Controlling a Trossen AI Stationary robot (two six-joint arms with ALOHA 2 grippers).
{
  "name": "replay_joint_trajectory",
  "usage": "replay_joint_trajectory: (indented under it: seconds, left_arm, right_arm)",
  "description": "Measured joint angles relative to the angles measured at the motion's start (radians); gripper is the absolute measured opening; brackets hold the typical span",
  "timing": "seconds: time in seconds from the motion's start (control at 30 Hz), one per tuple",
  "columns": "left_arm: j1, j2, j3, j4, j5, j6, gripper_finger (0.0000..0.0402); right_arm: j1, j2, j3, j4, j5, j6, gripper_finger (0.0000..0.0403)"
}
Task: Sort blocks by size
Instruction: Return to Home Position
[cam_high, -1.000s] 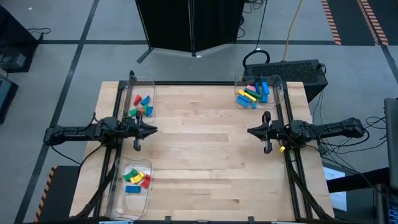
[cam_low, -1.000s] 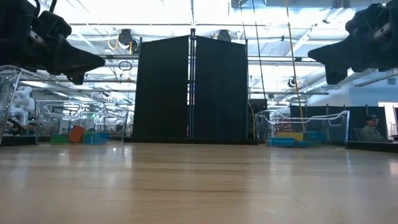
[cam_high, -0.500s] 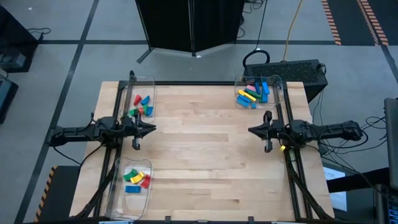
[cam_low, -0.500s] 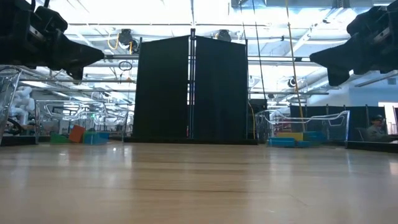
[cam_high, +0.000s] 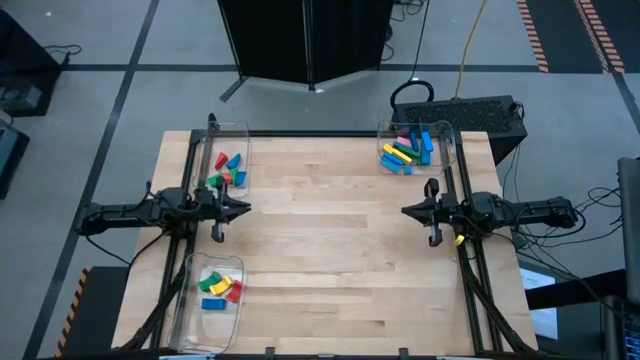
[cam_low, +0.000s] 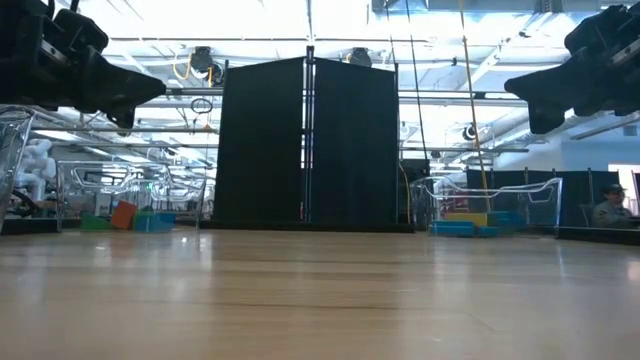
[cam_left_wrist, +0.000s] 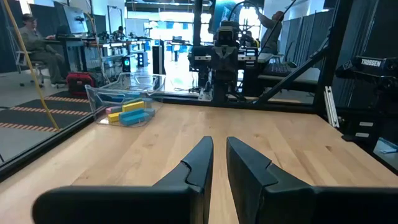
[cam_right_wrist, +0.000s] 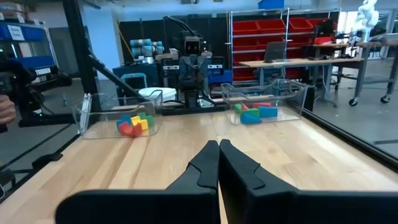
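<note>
The blocks lie in three clear bins: stubby ones in the far left bin (cam_high: 228, 168), mid-length ones in the near left bin (cam_high: 219, 287), and long bars in the far right bin (cam_high: 407, 151). My left gripper (cam_high: 247, 208) hovers over the table's left side between the two left bins, empty, its fingers (cam_left_wrist: 219, 142) all but shut with only a slit between them. My right gripper (cam_high: 405, 211) hovers over the right side, shut and empty (cam_right_wrist: 218, 144). Both point at the table's middle.
The bare wooden tabletop (cam_high: 330, 250) spreads between the two grippers. The bins' clear walls stand at the corners (cam_left_wrist: 124, 99) (cam_right_wrist: 118, 109) (cam_right_wrist: 264, 93). A black panel (cam_low: 305, 140) stands beyond the far edge. People sit in the room behind (cam_left_wrist: 34, 37).
My right gripper has drawn back a little toward the table's right edge, still shut. The blocks have stayed where they were.
</note>
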Motion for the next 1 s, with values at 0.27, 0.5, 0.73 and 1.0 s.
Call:
replay_joint_trajectory:
  seconds: [0.27, 0.5, 0.73, 1.0]
  left_arm:
    - [0.000, 0.000, 0.000, 0.002, -0.003, 0.003, 0.0049]
    - [0.000, 0.000, -0.001, 0.006, -0.020, -0.001, 0.0049]
    - [0.000, 0.000, -0.001, 0.007, -0.026, -0.001, 0.0049]
    - [0.000, 0.000, -0.001, 0.009, -0.027, -0.079, 0.0049]
  right_arm:
    - [0.000, 0.000, 0.000, 0.020, 0.073, 0.004, 0.0001]
    - [0.000, 0.000, 0.000, 0.020, 0.131, 0.005, 0.0009]
    - [0.000, 0.000, 0.000, 0.019, 0.131, 0.006, 0.0009]
    - [0.000, 0.000, 0.000, 0.018, 0.131, 0.007, 0.0010]
